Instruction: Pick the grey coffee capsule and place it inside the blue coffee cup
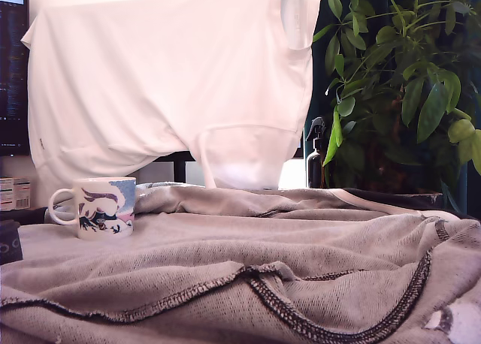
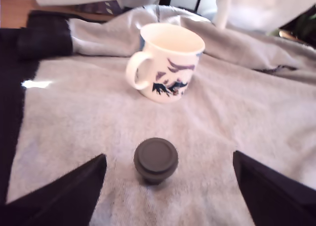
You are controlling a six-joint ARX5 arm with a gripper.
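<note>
On the grey cloth (image 2: 237, 117) that covers the worktop, the blue coffee cup (image 2: 167, 62) stands upright with its mouth open to the wrist view; the part of its white inside that shows holds nothing. Its loop handle sticks out to one side, and a dark-blue and purple picture runs around its wall. In the exterior view the same cup (image 1: 98, 206) sits close to the worktop's edge on the exterior view's left, handle toward that edge, with rumpled folds and a dark stitched hem of the cloth spread in front of it.

Short of the cup, apart from it, the grey coffee capsule (image 2: 156, 160) rests alone on the cloth, its flat round face up toward the wrist camera.

The gripper (image 2: 170, 186) hangs over the capsule, seen only in the wrist view; the arm itself does not appear in the exterior view. Its two dark jaws stand spread wide, one on each side of the capsule, with bare cloth between each jaw and the capsule. They grasp nothing.
</note>
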